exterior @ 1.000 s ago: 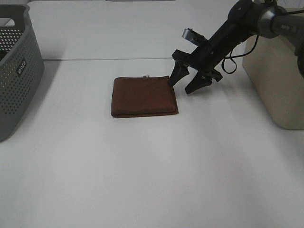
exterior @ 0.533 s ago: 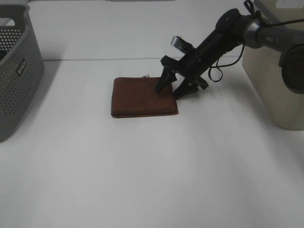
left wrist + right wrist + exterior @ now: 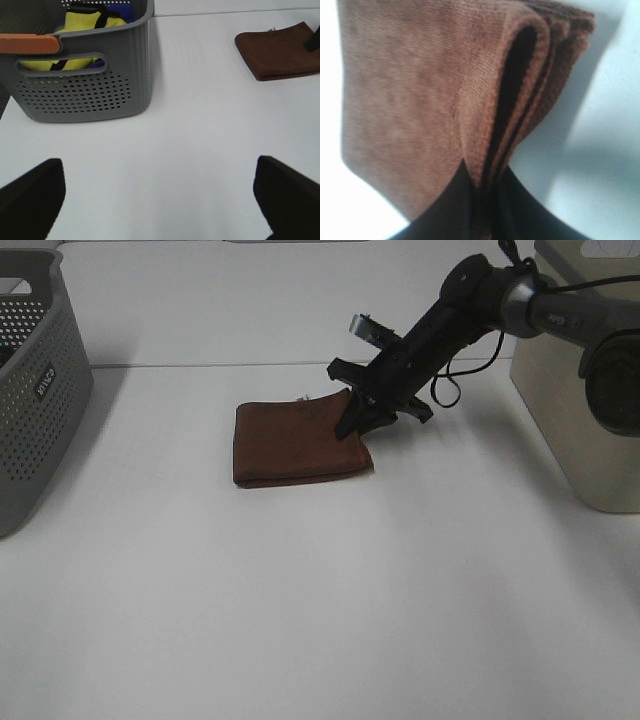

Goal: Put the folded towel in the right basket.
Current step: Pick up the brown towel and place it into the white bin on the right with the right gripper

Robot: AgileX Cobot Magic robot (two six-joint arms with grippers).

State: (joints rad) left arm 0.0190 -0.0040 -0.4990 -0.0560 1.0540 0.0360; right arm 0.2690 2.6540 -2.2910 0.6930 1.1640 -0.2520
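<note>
The folded brown towel [image 3: 295,440] lies on the white table [image 3: 320,590], near the centre at the back. My right gripper [image 3: 356,424] is shut on the towel's right edge, which is lifted slightly. In the right wrist view the dark fingers [image 3: 445,210] pinch the folded layers of the towel [image 3: 420,90] between them. The right basket [image 3: 585,390] is cream and stands at the table's right edge, to the right of the gripper. My left gripper [image 3: 160,197] is open and empty above bare table; the towel [image 3: 280,52] shows far from it.
A grey perforated basket [image 3: 35,390] stands at the left edge. In the left wrist view it [image 3: 85,85] holds yellow and blue cloth. A cable hangs from the right arm [image 3: 470,315].
My right gripper moved left over the towel's right edge and closed on it. The edge has lifted slightly and the towel is still in about the same place.
</note>
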